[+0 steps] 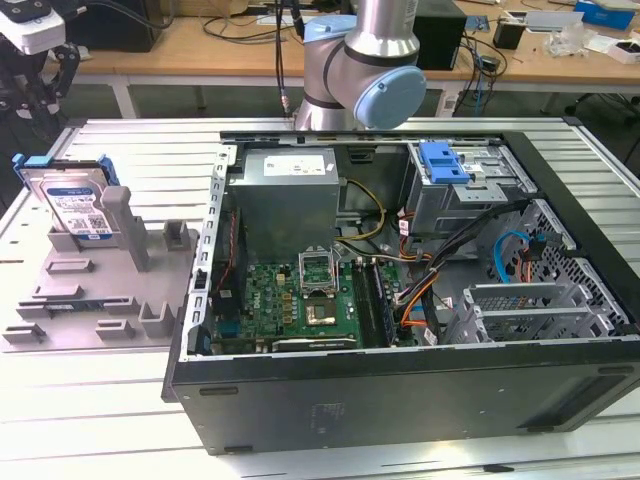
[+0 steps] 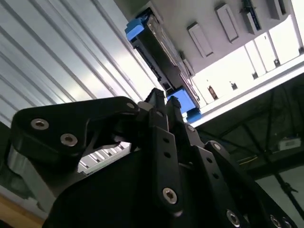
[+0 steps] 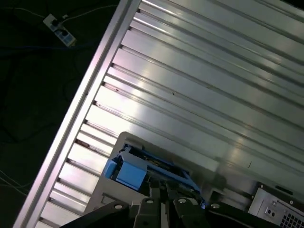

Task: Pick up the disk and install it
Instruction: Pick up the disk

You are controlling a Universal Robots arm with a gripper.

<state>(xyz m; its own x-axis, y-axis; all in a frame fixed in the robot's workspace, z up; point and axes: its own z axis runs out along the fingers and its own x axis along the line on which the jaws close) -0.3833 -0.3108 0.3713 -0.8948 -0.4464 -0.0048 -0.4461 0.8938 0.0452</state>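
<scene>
The disk (image 1: pixel 72 197) stands tilted on edge in a grey holder (image 1: pixel 100 285) at the exterior view's left, its white-and-blue label showing inside a blue carrier frame. My gripper (image 2: pixel 163 99) hangs above and apart from it, at the upper left corner of the exterior view, and it holds nothing. In the second wrist view the disk (image 2: pixel 159 54) lies edge-on beyond the black fingers (image 2: pixel 167 142), which look pressed together. In the first wrist view the disk (image 3: pixel 142 167) and its blue carrier show just past the gripper (image 3: pixel 166 191).
An open computer case (image 1: pixel 400 400) lies on the slatted metal table (image 1: pixel 140 140), right of the holder. Inside it are a motherboard (image 1: pixel 300 300), a power supply (image 1: pixel 285 195), cables, and a grey drive cage (image 1: pixel 470 195) topped by a blue bracket (image 1: pixel 443 160). Cluttered workbenches stand behind.
</scene>
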